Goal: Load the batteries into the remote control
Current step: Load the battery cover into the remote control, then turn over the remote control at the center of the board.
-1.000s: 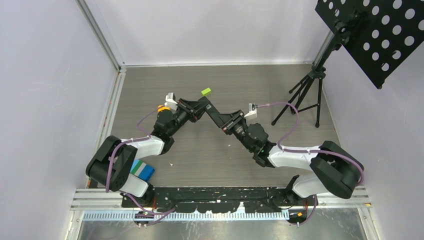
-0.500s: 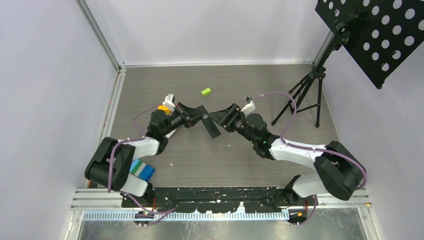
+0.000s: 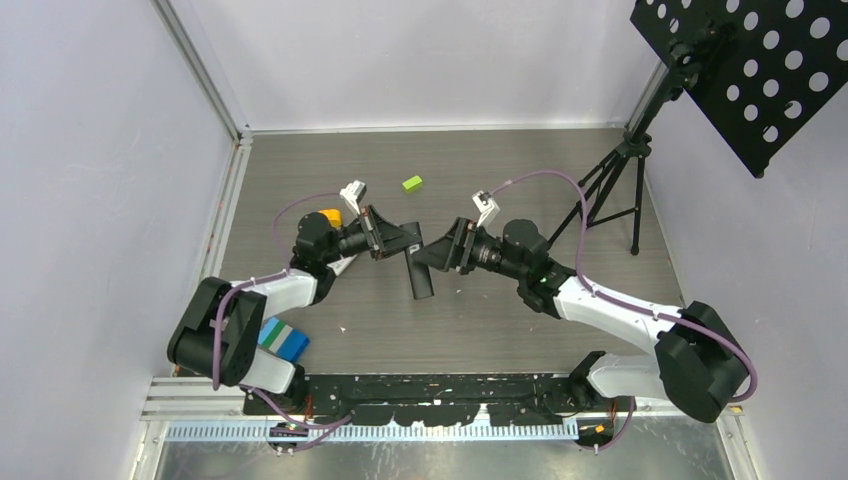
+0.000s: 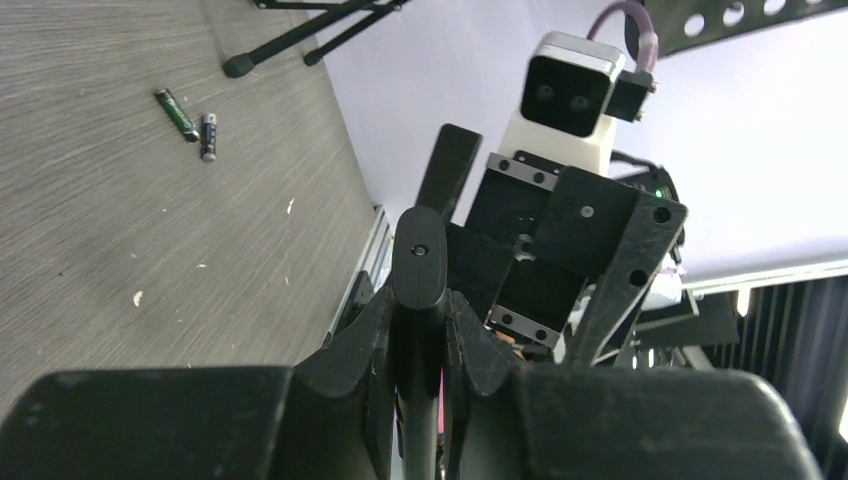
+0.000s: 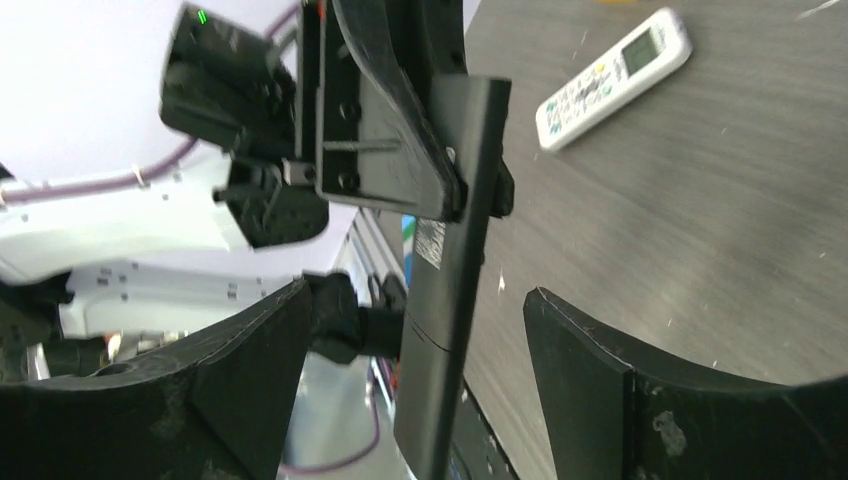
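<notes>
Since a second ago the right gripper (image 3: 438,256) has let go of the slim black plastic remote control (image 3: 421,277). Its jaws, then closed on one end while both arms held the bar between them, now stand wide apart, and in the right wrist view the remote passes between the fingers without touching either. The left gripper (image 4: 418,310) stays clamped on the remote's upper end, so the bar hangs from that claw alone, pointing toward the near edge of the grey wood-grain table (image 3: 480,320) in the overhead view. That reads as a finished handover or regrasp, not as loading. The two small dark cylindrical batteries (image 4: 207,136) lie side by side on the table near a foot of the black tripod (image 4: 236,67), well apart from the remote and from both claws. Whether the battery cover is already off I cannot tell, though a broad face of the remote shows. The freed right arm is probably the one to fetch a cell. A white remote with a small screen (image 5: 612,78) lies unused on the table.
</notes>
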Available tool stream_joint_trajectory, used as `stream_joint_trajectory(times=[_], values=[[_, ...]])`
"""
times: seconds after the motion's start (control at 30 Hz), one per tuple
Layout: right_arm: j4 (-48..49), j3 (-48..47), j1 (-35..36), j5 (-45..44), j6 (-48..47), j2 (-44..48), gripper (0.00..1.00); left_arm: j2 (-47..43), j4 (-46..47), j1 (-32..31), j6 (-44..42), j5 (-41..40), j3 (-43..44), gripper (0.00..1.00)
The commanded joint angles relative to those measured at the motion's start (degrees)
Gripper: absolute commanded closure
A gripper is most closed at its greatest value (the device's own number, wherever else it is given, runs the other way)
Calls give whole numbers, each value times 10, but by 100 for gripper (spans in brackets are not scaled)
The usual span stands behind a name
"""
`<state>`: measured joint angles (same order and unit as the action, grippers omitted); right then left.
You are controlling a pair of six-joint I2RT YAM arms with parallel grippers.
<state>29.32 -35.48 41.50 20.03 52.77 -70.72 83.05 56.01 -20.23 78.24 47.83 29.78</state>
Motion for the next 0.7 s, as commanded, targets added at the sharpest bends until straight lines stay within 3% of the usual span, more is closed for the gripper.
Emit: stream_joint_trajectory(times=[0.0,0.3,0.43,0.47,0.57,0.67], values=[[-46,-32,-1,131,-65,8,19,-45,12,3,-42,53,22,100],[11,-31,8,175,-67,-38,46,-78,13,3,-57,65,17,100],[58,-33,12,194,-41,-63,63,-93,14,3,-64,52,9,100],[74,-29,12,195,-29,-66,72,-97,10,3,-72,47,8,99],[86,-26,12,172,-7,-68,92,-110,-52,3,-117,32,10,85],[43,-33,12,114,-6,-56,99,-131,-152,3,-188,-8,10,55]])
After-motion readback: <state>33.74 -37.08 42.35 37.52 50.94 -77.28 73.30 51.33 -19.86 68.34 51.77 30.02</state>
